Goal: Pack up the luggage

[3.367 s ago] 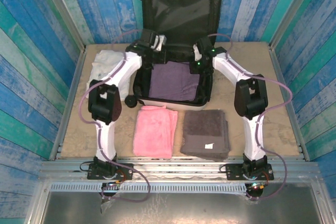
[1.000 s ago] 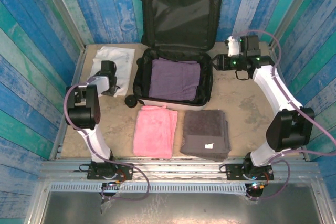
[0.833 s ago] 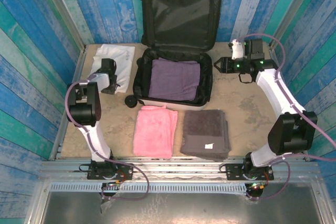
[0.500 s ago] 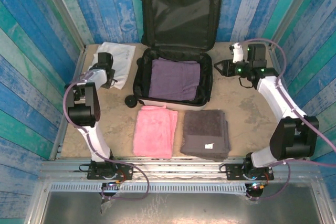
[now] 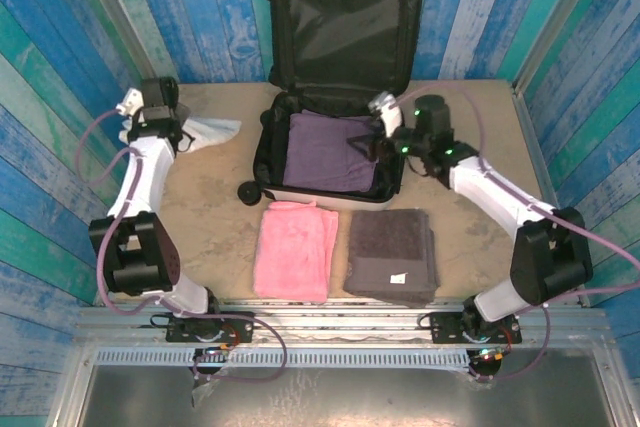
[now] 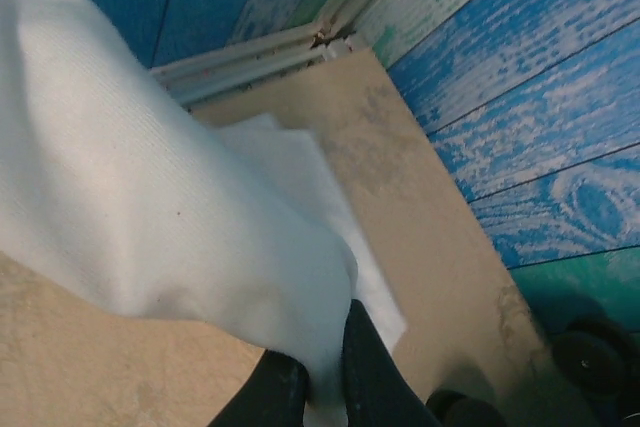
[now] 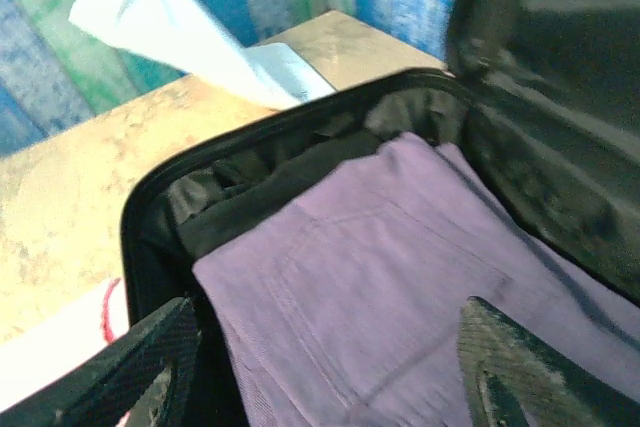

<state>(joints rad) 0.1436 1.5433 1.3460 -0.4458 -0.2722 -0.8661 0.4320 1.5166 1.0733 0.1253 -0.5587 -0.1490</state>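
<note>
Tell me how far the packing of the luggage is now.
Done: a purple garment lies in the open luggage. In hand: the left gripper is shut on a white cloth; the right gripper hovers open over the luggage. Left: the pink towel and grey towel, lying outside.

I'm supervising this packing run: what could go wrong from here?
The left claw pinches the white cloth only at one edge, so it may slip free or trail across the table. The right claw hangs open over the purple garment in the luggage, right where the cloth probably must go; the arms could clash.
</note>
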